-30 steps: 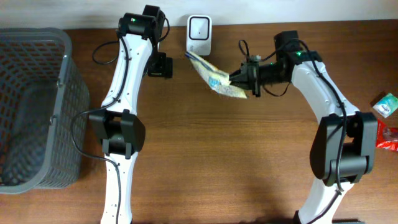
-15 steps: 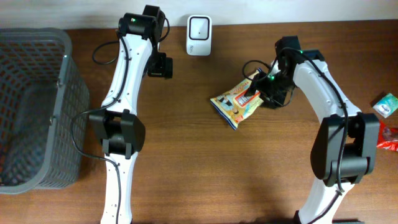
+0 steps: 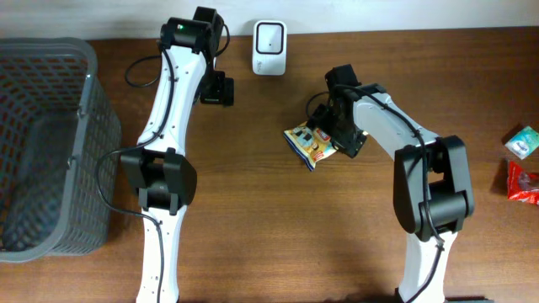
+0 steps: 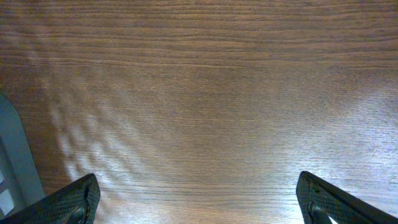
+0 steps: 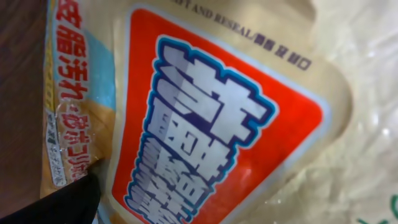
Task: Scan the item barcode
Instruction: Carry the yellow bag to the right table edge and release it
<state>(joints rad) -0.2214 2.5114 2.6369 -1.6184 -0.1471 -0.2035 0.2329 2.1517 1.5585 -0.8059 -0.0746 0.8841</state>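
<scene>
**Inspection: wipes pouch flat on the worktop beneath the right claw**

1. Right claw [image 3: 330, 135]: positioned low over the worktop [image 3: 278, 236], directly above the wipes pouch [image 3: 301, 141]. In the wrist view the pouch's red panel with blue lettering [image 5: 236, 124] fills the middle of the frame. One dark finger [image 5: 65, 202] shows far out in the lower left corner. The other finger is hidden behind the packaging. On that evidence the jaws stand spread, not pinching the pouch. Whether either finger touches the pouch cannot be determined.

2. Task item: the pouch lies on the wood, partly under the right claw and sticking out on the claw's left side. No barcode can be seen on the visible face.

3. Scanner [image 3: 269, 36]: a white unit, standing beyond the right claw and to its left, well apart from the pouch.

4. Left claw [image 3: 216, 88]: fully spread [image 4: 199, 202]. Both fingertips sit at the lower corners of its wrist view, with only bare wood grain between them. The scanner is just to its right and a little beyond it.

5. Other items: a grey mesh basket [image 3: 94, 143] stands far to the left of the left claw. A teal packet [image 3: 523, 141] and a red packet [image 3: 523, 183] lie well to the right of the right claw.
</scene>
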